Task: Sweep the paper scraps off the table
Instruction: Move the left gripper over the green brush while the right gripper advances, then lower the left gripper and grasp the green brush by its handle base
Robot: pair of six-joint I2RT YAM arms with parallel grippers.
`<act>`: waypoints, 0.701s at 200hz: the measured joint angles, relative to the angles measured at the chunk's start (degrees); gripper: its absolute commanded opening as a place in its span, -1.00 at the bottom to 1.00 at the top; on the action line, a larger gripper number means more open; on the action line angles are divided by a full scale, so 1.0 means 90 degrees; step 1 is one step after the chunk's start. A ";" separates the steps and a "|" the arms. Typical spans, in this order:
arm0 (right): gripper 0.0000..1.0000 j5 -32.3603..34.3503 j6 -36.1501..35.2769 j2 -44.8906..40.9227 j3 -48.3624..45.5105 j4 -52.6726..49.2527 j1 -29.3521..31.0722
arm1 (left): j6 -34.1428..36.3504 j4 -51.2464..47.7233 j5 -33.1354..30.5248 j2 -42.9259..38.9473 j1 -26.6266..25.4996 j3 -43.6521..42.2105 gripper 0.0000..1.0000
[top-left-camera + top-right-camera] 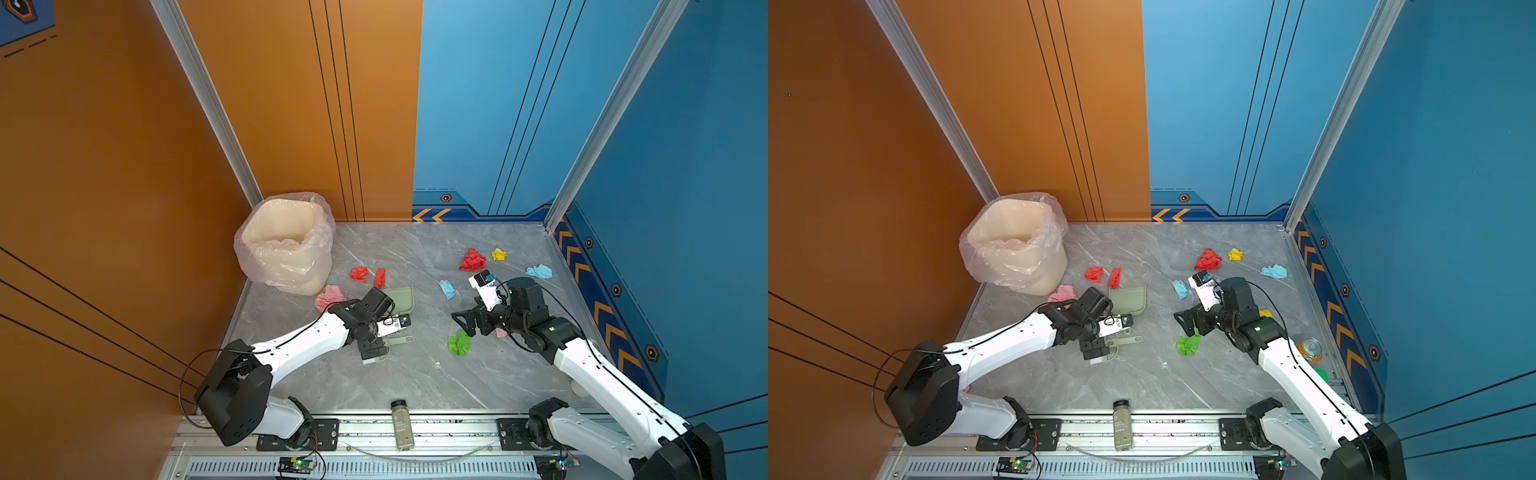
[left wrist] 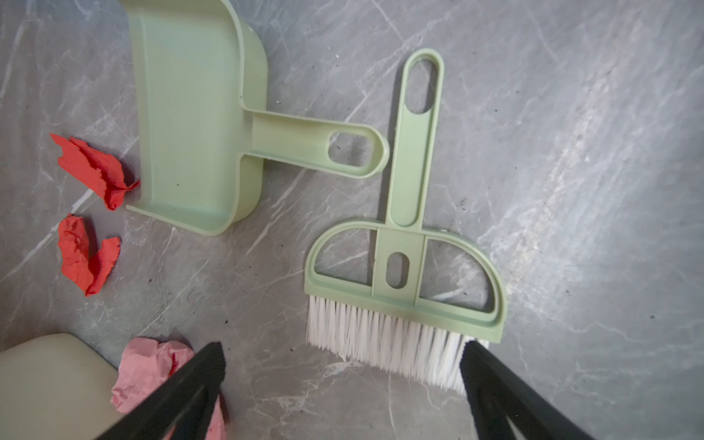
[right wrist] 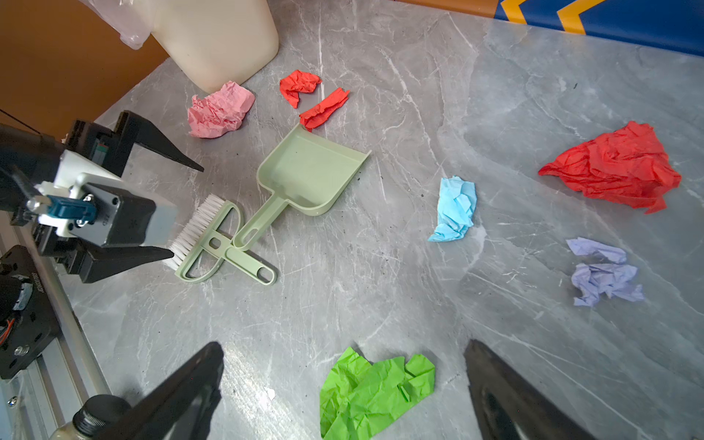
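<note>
Jaws stand wide and hold nothing on both arms above a grey marble surface [image 1: 415,374] strewn with paper scraps [image 1: 473,260]. The left jaws hang at the white-bristled end of a pale green brush [image 2: 398,244] that lies flat left of the surface's middle, though whether they touch the bristles cannot be told. The right jaws hover right of the middle, over a bright green wad [image 3: 375,392]. A matching dustpan [image 2: 183,114] lies flat just beyond the brush, on the side toward the far edge, with the tip of its handle against the brush's handle. Its mouth faces the far edge, and in the far-left corner a cream bin [image 1: 286,266] lined with a clear bag stands. Two small red scraps [image 1: 359,274] lie between the bin and the dustpan, and in the left wrist view one of them [image 2: 95,167] touches a corner of the dustpan's mouth. A pink wad [image 1: 329,296] sits at the foot of the bin. Toward the far-right corner lie a large red wad [image 1: 1207,259], a yellow one [image 1: 498,254] and a light blue one [image 1: 539,272]. Another light blue scrap [image 1: 447,289] rests near the middle, and the right wrist view shows a lilac wad [image 3: 604,274] by the right arm. A small glass bottle [image 1: 402,424] lies across the near edge, and an orange can [image 1: 1310,350] stands by the right edge.
</note>
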 measured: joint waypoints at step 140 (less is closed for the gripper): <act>0.99 0.0141 -0.0005 0.0053 0.0000 0.0000 0.0000 | 0.0367 -0.0051 0.0583 0.0430 0.0029 0.0284 0.35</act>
